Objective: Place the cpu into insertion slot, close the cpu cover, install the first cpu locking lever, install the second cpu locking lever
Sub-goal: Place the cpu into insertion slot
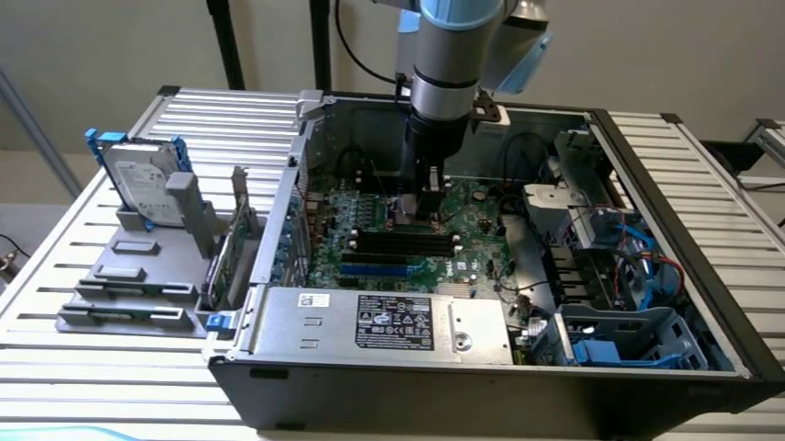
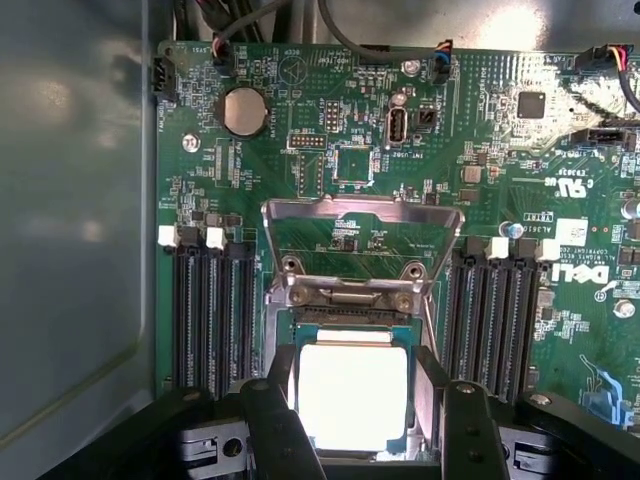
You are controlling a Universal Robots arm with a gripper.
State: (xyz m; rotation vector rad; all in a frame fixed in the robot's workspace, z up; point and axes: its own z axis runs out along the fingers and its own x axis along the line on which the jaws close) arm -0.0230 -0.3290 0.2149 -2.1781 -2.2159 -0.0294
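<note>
Chip (image 2: 352, 395), a pale silver square with a thin green edge, lies between the two black jaws, which are clenched on its opposite sides; it is directly over the socket (image 2: 345, 318), whose dark rim shows as a narrow band just past the chip's far edge; whether the chip is already seated in the socket or held slightly above it cannot be told; the cover (image 2: 362, 212), a thin silver frame with a wide window, is swung open on its hinge and rests folded back over the green board (image 2: 480, 190), so that board traces show through its window; long black memory slots flank the socket, one bank (image 2: 210, 310) on one side and another bank (image 2: 495, 310) on the other; a round coin battery (image 2: 243, 110) sits on the board well beyond the cover, near a grey case wall (image 2: 70, 250); in the exterior view the arm (image 1: 448, 55) reaches straight down into an open computer case (image 1: 687, 303) that lies on its side on a slatted metal bench (image 1: 699, 156), and its lower end is low over the middle of the board (image 1: 479, 230); a silver power supply (image 1: 392, 322) with a label fills the near part of the case; blue cables (image 1: 638, 248) run along the exterior view's right; a hard drive (image 1: 142, 179) stands tilted in a grey holder on the bench at the exterior view's left, outside the case.
</note>
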